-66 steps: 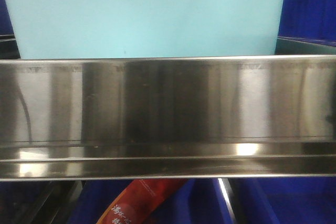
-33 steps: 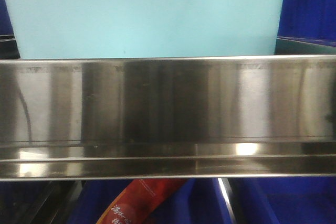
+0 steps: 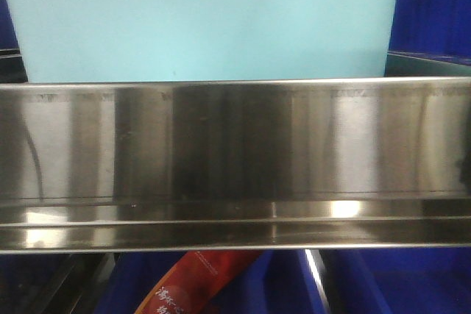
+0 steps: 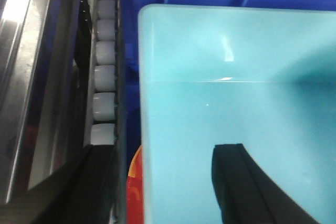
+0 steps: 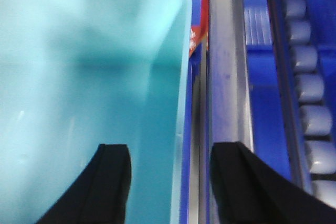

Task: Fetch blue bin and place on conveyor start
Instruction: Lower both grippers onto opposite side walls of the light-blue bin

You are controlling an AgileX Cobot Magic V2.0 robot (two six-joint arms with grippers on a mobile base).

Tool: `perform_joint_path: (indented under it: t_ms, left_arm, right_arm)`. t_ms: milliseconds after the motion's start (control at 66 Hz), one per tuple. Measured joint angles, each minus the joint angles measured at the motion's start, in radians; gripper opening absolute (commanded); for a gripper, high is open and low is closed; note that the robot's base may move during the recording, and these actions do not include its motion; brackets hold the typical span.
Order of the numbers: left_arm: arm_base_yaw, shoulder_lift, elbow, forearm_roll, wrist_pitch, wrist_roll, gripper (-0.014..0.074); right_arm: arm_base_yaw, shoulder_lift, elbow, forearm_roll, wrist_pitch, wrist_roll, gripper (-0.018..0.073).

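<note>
The blue bin (image 3: 206, 27) is a pale aqua tub that fills the top of the front view, standing behind a steel rail. In the left wrist view my left gripper (image 4: 164, 150) is open and straddles the bin's (image 4: 236, 77) left wall. One finger is inside the tub and one outside. In the right wrist view my right gripper (image 5: 173, 148) is open astride the right wall of the bin (image 5: 79, 77), again with one finger inside and one outside. Neither pair of jaws touches the wall. The conveyor start is out of view.
A shiny stainless-steel shelf rail (image 3: 235, 152) spans the front view below the bin. Dark blue crates (image 3: 434, 5) stand beside and behind it. Roller tracks (image 4: 104, 77) (image 5: 310, 87) run close along both sides. A red packet (image 3: 191, 284) lies below the rail.
</note>
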Motion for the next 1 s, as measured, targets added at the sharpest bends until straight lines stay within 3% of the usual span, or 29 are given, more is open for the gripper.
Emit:
perform_joint_path:
  t_ms: [182, 606, 1001]
  left_arm:
    - [0.0, 0.008, 0.0, 0.061, 0.008, -0.061, 0.0316]
    - [-0.001, 0.015, -0.019, 0.053, 0.031, -0.092, 0.0311]
    - [-0.035, 0.131, -0.157, 0.078, 0.185, -0.123, 0.0308]
  right_arm:
    - [0.0, 0.06, 0.0, -0.013, 0.006, 0.023, 0.0255]
    - [0.0, 0.076, 0.0, -0.049, -0.03, 0.037, 0.0255]
    - [0.0, 0.097, 0.0, -0.049, -0.041, 0.039, 0.0255]
